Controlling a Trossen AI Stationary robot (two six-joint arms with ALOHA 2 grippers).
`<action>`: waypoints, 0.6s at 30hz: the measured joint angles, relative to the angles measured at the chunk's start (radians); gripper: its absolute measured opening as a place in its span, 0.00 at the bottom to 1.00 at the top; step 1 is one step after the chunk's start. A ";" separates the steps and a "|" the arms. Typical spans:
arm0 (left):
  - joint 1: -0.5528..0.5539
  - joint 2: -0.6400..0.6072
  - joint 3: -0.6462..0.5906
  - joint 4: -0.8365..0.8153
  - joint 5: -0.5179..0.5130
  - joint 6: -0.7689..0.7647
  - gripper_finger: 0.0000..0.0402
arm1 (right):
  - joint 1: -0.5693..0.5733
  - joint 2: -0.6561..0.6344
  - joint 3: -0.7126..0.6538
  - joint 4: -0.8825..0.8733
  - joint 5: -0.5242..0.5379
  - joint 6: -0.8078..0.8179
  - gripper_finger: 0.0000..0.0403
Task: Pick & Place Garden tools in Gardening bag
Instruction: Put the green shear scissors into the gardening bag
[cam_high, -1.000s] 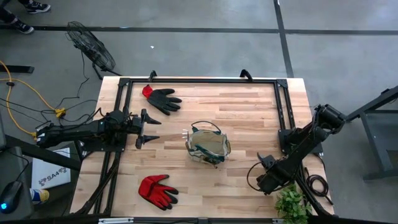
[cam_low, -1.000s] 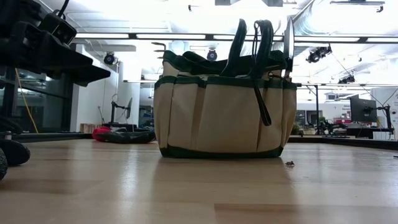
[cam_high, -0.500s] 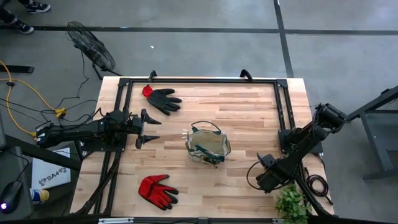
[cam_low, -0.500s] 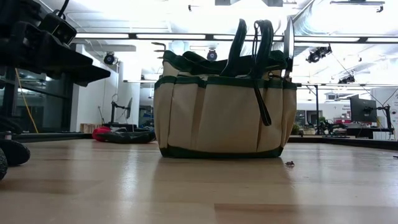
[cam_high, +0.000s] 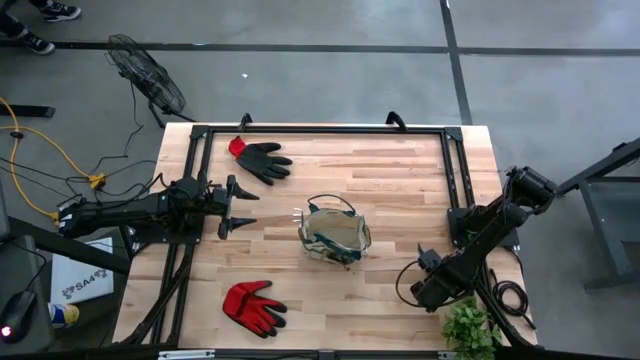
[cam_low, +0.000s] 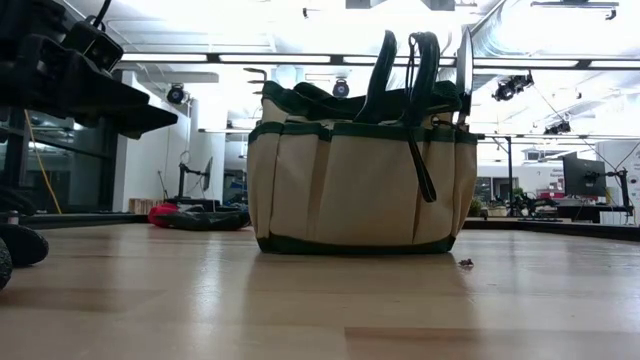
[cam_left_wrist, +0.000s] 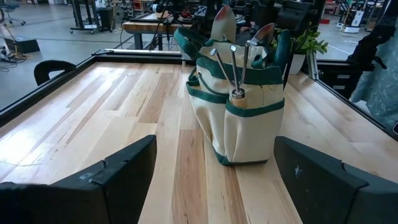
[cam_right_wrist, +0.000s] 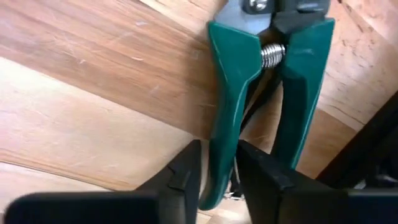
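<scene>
Green-handled pruners (cam_right_wrist: 261, 93) lay on the wooden table (cam_high: 400, 190) near its right front corner, one handle clamped between the right gripper's (cam_right_wrist: 217, 165) dark fingers (cam_right_wrist: 186, 171). Close by stood a leafy green plant (cam_high: 468, 325). The olive-tan fabric gardening bag (cam_high: 335, 235) with dark green rim sat mid-table, a wooden-handled fork (cam_left_wrist: 236, 71) standing in its pocket. The left gripper (cam_high: 238, 207) waited left of it, fingers spread wide. A black-and-red glove (cam_high: 260, 158) lay at the back, a red glove (cam_high: 252, 305) at the front.
</scene>
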 joint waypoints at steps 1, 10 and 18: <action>0.000 0.000 0.000 0.000 0.000 0.000 0.80 | 0.000 0.000 0.000 0.001 0.003 0.000 0.21; 0.000 0.000 0.000 0.000 0.000 0.000 0.80 | 0.001 0.000 -0.001 0.011 0.022 0.000 0.09; 0.000 0.000 0.000 0.000 0.000 0.000 0.80 | 0.000 0.001 0.012 0.017 0.030 0.000 0.09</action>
